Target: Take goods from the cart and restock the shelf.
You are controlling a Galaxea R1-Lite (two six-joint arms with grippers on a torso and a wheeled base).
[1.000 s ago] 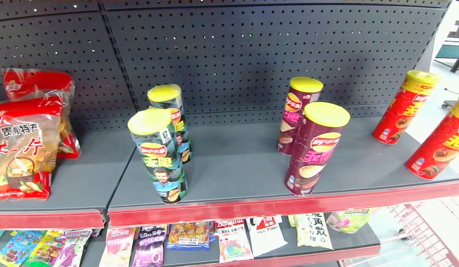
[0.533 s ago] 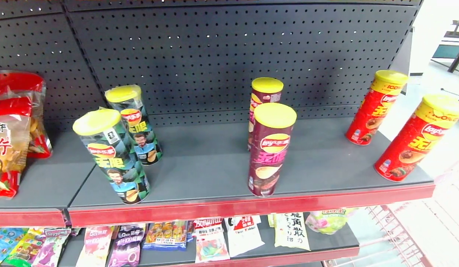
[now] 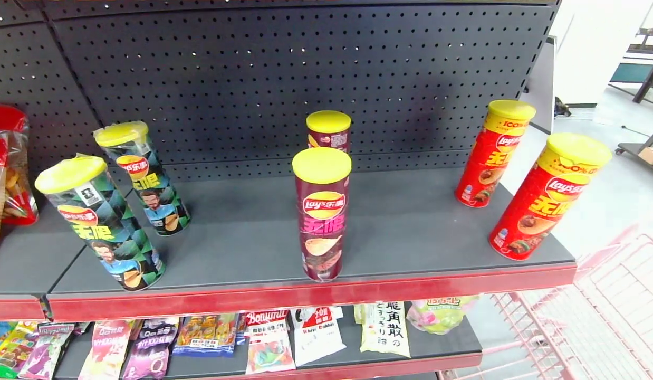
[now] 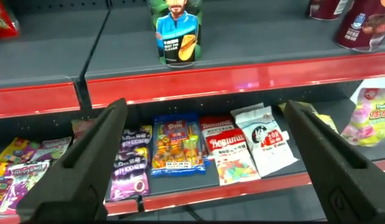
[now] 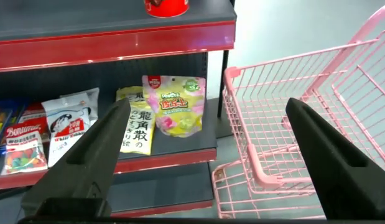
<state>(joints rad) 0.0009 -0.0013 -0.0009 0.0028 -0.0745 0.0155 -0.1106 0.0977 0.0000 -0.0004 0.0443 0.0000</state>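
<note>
Each green can [image 3: 102, 227] carries a round logo badge over big yellow characters; the front one also has a small white sticker with a dark mark too small to read. The purple can [image 3: 322, 216] and both red cans [image 3: 550, 198] bear the same badge, with pink characters on the purple one and yellow on the red, and the red ones add a line of print near the top. On the lower shelf, a pale packet [image 3: 385, 327] shows bold black characters and a white packet [image 3: 316, 335] shows red lettering
</note>
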